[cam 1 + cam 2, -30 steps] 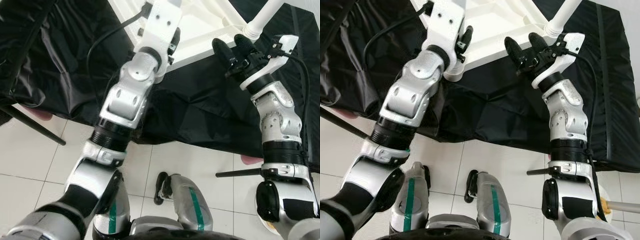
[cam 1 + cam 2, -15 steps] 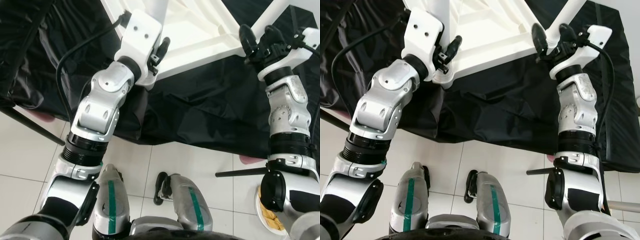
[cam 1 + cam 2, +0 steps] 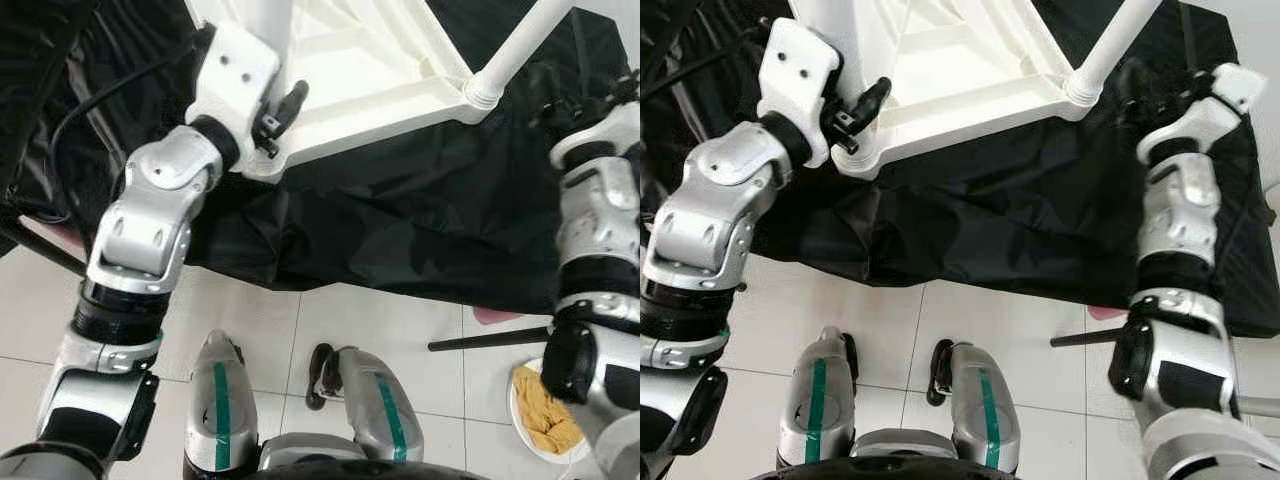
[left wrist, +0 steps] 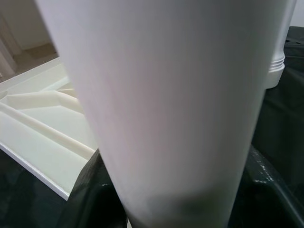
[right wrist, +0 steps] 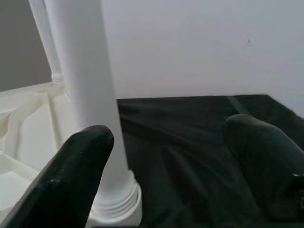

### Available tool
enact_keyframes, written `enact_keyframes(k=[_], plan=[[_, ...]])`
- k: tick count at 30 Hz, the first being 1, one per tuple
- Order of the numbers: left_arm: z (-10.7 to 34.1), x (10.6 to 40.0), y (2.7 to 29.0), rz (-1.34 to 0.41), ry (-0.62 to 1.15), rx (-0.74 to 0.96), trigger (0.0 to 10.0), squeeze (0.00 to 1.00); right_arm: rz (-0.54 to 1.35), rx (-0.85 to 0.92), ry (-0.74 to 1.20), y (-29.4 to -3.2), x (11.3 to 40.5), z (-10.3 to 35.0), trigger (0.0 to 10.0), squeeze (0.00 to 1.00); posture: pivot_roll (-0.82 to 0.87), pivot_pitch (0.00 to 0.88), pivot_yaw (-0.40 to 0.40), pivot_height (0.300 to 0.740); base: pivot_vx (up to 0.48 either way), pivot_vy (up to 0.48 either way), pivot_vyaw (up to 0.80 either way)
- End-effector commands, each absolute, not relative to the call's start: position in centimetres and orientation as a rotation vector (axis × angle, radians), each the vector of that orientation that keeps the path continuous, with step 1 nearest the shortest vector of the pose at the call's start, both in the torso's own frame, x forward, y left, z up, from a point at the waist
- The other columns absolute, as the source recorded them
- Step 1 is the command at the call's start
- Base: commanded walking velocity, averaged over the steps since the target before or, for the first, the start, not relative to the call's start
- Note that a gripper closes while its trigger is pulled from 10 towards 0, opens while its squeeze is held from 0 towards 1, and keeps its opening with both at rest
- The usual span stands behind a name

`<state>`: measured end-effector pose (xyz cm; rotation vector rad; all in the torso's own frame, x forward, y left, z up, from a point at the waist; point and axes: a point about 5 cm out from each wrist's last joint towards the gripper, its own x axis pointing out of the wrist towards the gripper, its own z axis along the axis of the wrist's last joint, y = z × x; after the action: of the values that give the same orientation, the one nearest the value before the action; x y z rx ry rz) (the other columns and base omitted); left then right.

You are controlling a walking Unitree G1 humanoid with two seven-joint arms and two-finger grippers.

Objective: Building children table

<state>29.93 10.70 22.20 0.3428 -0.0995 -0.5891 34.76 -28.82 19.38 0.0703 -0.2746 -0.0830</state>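
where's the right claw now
In the eye views the right claw hovers on the robot's right over the black plastic sheet, fingers apart, just beside the white round table leg of the upside-down white plastic tabletop.

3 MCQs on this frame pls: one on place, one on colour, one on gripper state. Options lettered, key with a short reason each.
1. Where does the upturned white table rest?
A. on bare tiles
B. on the black sheet
C. on a wooden bench

2. What colour are the table legs?
A. white
B. red
C. black

3. How is the right gripper?
A. shut on a leg
B. holding a screwdriver
C. open, gripping nothing

Key: 1 B, black fabric lies under the frame on every side. 2 A, the near right leg and the leg beside the left gripper are both white. 3 C, its two black fingers stand apart, with the leg off to one side.
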Motion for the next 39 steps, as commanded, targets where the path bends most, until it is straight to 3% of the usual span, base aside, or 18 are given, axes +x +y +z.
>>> enact_keyframes(k=[1,12,37,38,39], plan=[[20.6,29.8,11.3,-0.609,-0.015,0.418,10.0,0.0,-0.066,0.055,-0.262,-29.0,34.9,19.2,10.0,0.0,0.1,0.102,-0.136,0.74,0.0,0.0,0.0],[21.1,29.6,11.6,-0.638,-0.024,0.461,10.0,0.0,0.174,0.022,-0.19,-27.1,37.4,21.1,10.0,0.0,0.12,0.102,-0.138,0.74,0.0,0.0,0.0],[21.2,28.0,11.2,-0.72,-0.032,0.488,10.0,0.0,0.126,0.002,-0.169,-25.9,39.9,24.4,10.0,0.0,0.15,0.122,-0.146,0.74,0.0,0.0,0.0],[21.1,27.9,11.2,-0.725,-0.029,0.493,10.0,0.0,0.123,0.014,-0.16,-25.8,40.0,24.4,0.0,0.0,0.16,0.123,-0.144,0.74,0.0,0.0,0.0],[21.1,27.9,11.2,-0.725,-0.029,0.493,10.0,0.0,0.123,0.014,-0.16,-25.8,40.0,24.4,0.0,0.0,0.16,0.123,-0.144,0.74,0.0,0.0,0.0]])
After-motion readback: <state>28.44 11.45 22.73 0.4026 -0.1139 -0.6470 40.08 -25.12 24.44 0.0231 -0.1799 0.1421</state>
